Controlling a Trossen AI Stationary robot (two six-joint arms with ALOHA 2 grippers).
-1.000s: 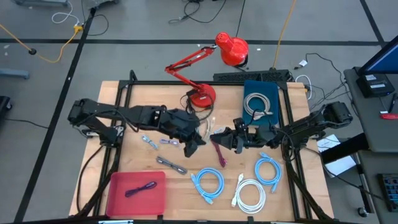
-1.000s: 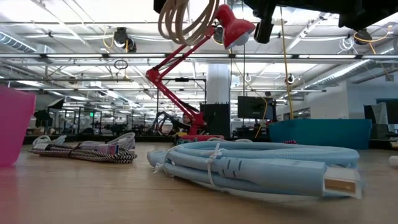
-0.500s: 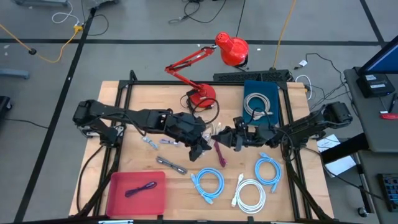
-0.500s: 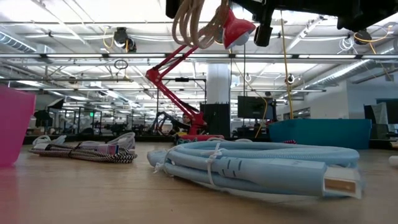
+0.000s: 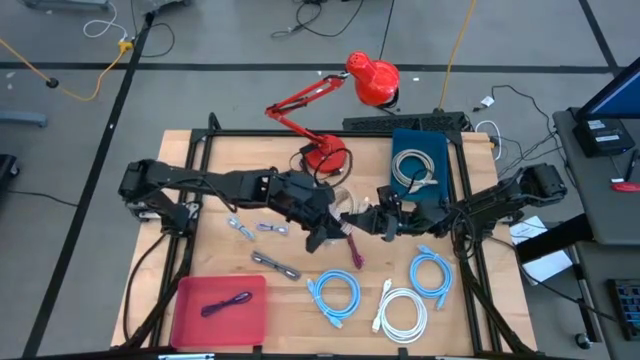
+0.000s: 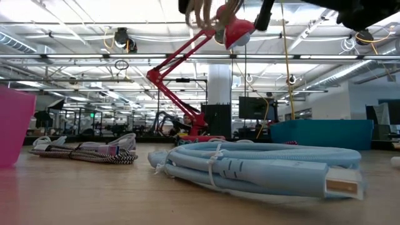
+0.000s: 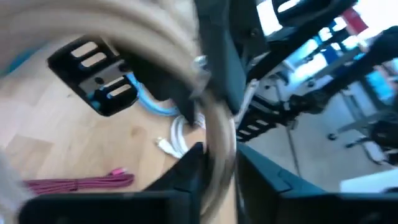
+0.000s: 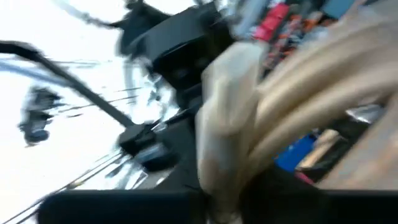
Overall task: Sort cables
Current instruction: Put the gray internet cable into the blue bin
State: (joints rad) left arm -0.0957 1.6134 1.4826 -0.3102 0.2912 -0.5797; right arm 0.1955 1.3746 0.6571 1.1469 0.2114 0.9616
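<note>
A beige coiled cable (image 6: 203, 14) hangs in the air over the table's middle, between my two grippers. My left gripper (image 5: 328, 226) reaches in from the left and is opening to let go of it. My right gripper (image 5: 358, 218) meets it from the right and is shut on the same coil (image 8: 298, 106). On the table lie a maroon bundle (image 5: 353, 248), two light-blue coils (image 5: 333, 295) (image 5: 432, 272), a white coil (image 5: 402, 312) and short bundles (image 5: 275, 265) (image 5: 240, 230). A purple cable (image 5: 227, 303) lies in the red tray (image 5: 190, 320). My left gripper has one strand of the beige coil (image 7: 219, 146) between its two fingers (image 7: 186, 177), slanting downward from the table's left. The rest of the coil loops away in front, clear of the table. My right gripper pinches a bunch of the coil's strands (image 8: 227, 124) between its fingers, slanting upward from the table's right. The coil is lifted clear.
A teal bin (image 5: 440, 150) holding a pale coiled cable stands at the back right. The red desk lamp (image 5: 325, 155) stands at the back centre, just beyond the grippers. The red tray fills the near left corner; the coils crowd the near right.
My left gripper has carried the beige coil a little toward the table's right, up to my right gripper. In the low view the coil has shifted right and risen almost out of the top of the picture.
</note>
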